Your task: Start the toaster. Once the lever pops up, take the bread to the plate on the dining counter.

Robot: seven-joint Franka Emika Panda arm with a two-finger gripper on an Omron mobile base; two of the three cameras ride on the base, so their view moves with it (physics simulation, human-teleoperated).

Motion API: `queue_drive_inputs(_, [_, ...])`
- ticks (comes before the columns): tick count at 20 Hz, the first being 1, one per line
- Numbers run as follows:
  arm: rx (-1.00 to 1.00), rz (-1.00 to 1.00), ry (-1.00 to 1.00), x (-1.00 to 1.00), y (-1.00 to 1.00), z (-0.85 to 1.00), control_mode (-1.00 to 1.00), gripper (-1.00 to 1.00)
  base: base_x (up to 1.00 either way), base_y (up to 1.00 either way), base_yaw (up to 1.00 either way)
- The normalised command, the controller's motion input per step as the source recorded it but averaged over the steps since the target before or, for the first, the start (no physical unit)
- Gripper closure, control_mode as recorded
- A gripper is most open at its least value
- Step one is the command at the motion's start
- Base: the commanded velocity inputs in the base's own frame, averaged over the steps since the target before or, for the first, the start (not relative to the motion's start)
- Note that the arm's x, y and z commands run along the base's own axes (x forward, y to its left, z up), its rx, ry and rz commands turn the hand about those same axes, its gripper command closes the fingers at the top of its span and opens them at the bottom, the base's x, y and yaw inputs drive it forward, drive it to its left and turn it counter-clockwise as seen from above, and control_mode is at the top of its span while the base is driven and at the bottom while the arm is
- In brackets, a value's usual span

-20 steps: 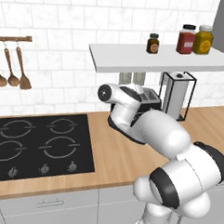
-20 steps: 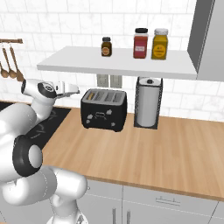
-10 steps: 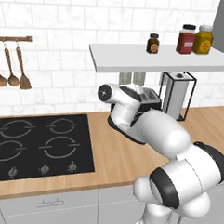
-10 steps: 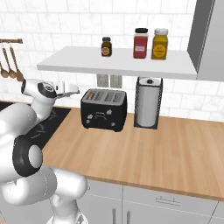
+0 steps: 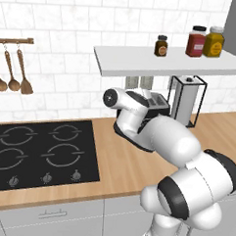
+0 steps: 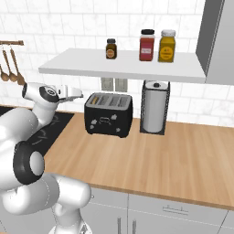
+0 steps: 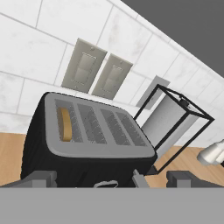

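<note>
The black toaster (image 6: 109,114) stands on the wooden counter under the white shelf, with small pale controls on its front. A tan slice of bread (image 7: 65,124) sits in its leftmost slot, also visible as the bread (image 6: 94,99). My gripper (image 7: 111,179) is open, level with the toaster's top and just to its left, with nothing between its fingertips (image 7: 41,178). From the right base camera the gripper (image 6: 77,95) points at the toaster from the hob side, a short gap away. My arm covers most of the toaster (image 5: 159,103) in the left base view. The plate and the dining counter are out of view.
A wire-framed paper towel stand (image 6: 154,107) stands right beside the toaster on its right. The shelf (image 6: 119,68) with three jars hangs low above both. A black hob (image 5: 39,152) lies to the left, and wooden spoons (image 5: 14,78) hang on the wall.
</note>
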Motion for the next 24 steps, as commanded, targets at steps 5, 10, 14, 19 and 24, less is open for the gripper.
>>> queue_drive_inputs(5, [0.0,0.0,0.0,0.0,0.0,0.0,-1.0,-1.0,0.0,0.0,0.0])
queue_drive_inputs(10, [0.0,0.0,0.0,0.0,0.0,0.0,-1.0,-1.0,0.0,0.0,0.0])
queue_drive_inputs(14, [0.0,0.0,0.0,0.0,0.0,0.0,-1.0,-1.0,0.0,0.0,0.0])
queue_drive_inputs(19, [0.0,0.0,0.0,0.0,0.0,0.0,-1.0,-1.0,0.0,0.0,0.0])
queue_drive_inputs(24, [0.0,0.0,0.0,0.0,0.0,0.0,-1.0,-1.0,0.0,0.0,0.0])
